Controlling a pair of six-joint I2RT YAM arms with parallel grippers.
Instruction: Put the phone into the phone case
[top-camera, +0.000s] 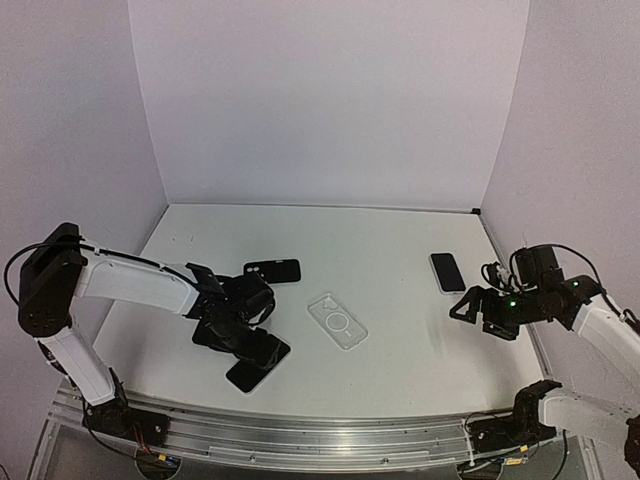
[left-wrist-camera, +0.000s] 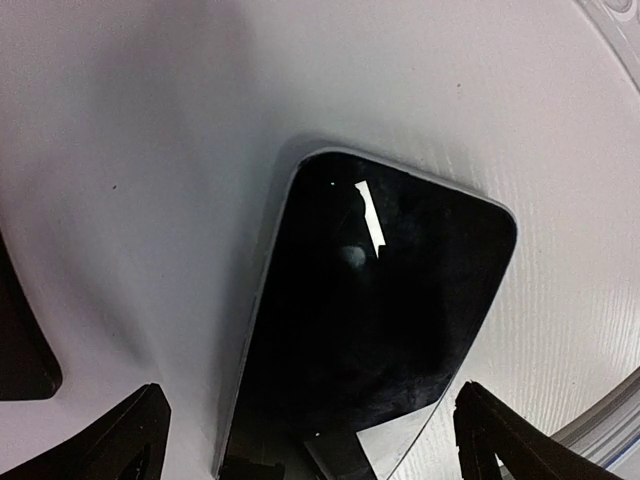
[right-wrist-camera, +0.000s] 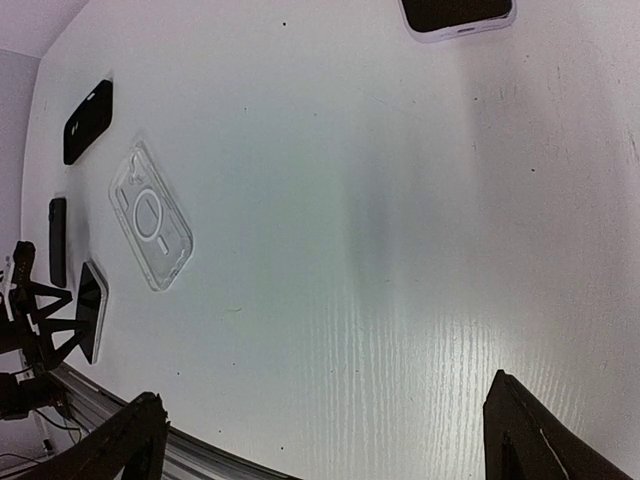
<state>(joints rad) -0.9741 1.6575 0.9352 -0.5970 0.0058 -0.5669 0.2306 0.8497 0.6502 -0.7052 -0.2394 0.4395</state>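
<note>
A white table (top-camera: 400, 230) seen from above, with two robot arms at its near edge. The task is at an early stage: the phone (left-wrist-camera: 370, 320), a dark-screened handset, lies at the near left of the table, and the clear phone case (top-camera: 337, 320) lies empty and flat near the middle, just to the right of the phone but not touching it. The left gripper (left-wrist-camera: 310, 420) hangs low over the phone with its jaws spread wide on either side of it, gripping nothing. The wrist view does not show whether the phone lies fully flat or has one edge raised. The right gripper (right-wrist-camera: 320, 420) waits at the right side of the table, also spread wide and empty, well apart from the case. Left to do, by this reading: take hold of the phone, carry it over the case, line it up and press it in. Other things lie about: a black case (top-camera: 273, 270) just beyond the left gripper, a second phone (top-camera: 447, 271) with a pale edge at the far right, and a small dark object (right-wrist-camera: 58, 255) near the left arm, too small to identify. Nothing lies between phone and case, though the thin, flat phone may be awkward to lift.
</note>
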